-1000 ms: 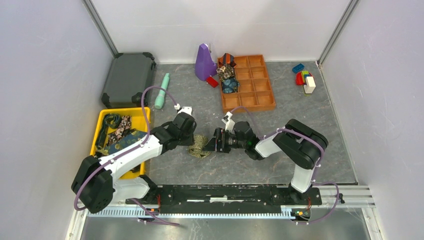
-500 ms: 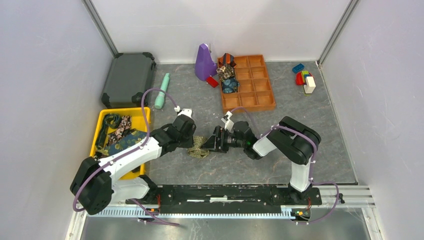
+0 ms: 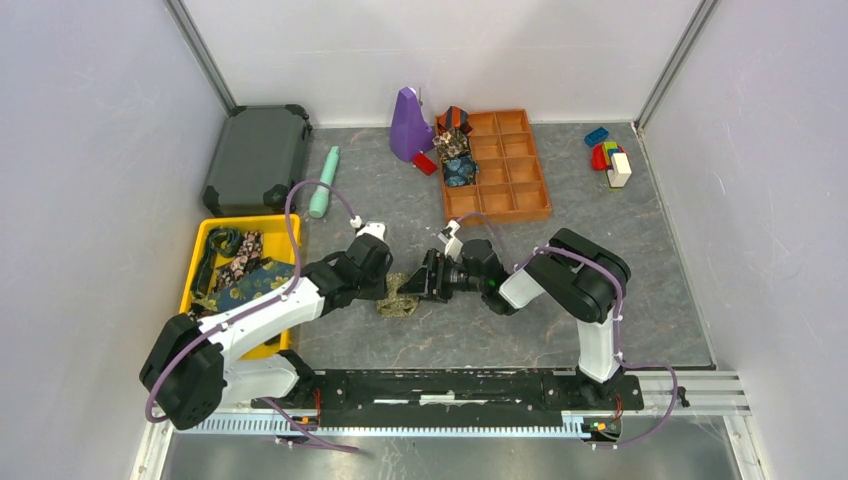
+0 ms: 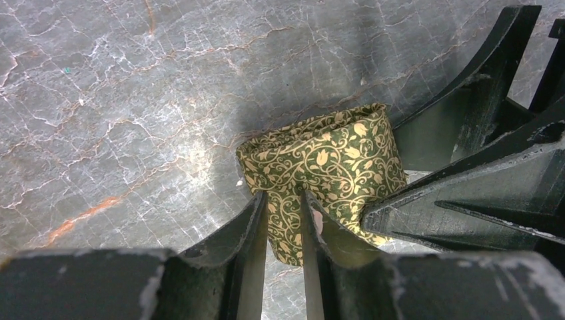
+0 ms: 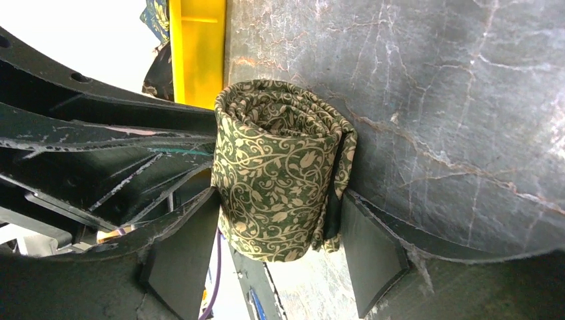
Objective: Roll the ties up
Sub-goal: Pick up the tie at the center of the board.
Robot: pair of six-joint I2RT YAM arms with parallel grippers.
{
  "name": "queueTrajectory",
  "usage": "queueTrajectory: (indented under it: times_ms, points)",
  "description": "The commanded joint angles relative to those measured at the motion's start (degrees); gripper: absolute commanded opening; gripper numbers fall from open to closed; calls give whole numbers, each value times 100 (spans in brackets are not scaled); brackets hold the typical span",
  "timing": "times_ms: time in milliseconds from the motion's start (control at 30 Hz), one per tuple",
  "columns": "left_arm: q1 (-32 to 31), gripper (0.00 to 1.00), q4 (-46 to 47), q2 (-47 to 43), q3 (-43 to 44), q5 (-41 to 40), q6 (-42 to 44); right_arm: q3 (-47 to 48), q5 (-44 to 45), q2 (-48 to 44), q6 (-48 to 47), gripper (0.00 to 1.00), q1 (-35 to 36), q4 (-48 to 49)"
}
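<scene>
My left gripper (image 4: 283,197) is drawn narrow, and its two fingers are at the surface of the olive-gold tie (image 4: 326,160). That tie is wound into a fat coil lying on its side on the grey marbled table (image 3: 600,250), just left of centre in the overhead view. My right gripper (image 5: 280,197) comes at the same coil from the opposite side. Its jaws are spread wide, with one pad against each flank of the roll, so both grippers are at the one coil. The wound layers show at one end of the coil in the right wrist view.

Both arms reach inward from the bottom of the overhead frame and meet at the coil.

At middle left sits a yellow bin (image 3: 290,228) with loose ties (image 3: 238,268) heaped inside. Above it is a dark case (image 3: 258,157), and a teal cylinder (image 3: 324,182) lies beside the case. At top centre is an orange compartment tray (image 3: 520,175) with rolled ties (image 3: 455,150) in its left column. A purple object (image 3: 408,125) stands just left of the tray. Coloured toy blocks (image 3: 610,160) cluster at the upper right.
</scene>
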Motion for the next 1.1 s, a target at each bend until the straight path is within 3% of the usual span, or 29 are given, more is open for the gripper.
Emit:
queueTrajectory:
  times_ms: [0,167,333,533,633,1067]
  points:
    - [-75,31,254,-101,-99,31,-125,141,4,242,-128,74,-14,-225]
    - [-117,31,319,-67,-136,27,-170,189,-35,276,-149,71,-5,-231]
    - [-146,31,326,-64,-147,-8,-197,168,-54,283,-179,58,-11,-249]
    - [-182,31,418,-45,-185,4,-239,348,-169,434,-213,73,41,-271]
    - [-206,30,477,-29,-261,13,-289,365,-150,449,-219,74,69,-280]
    - [-234,30,689,-242,-578,-17,-486,437,-215,658,-259,46,146,-271]
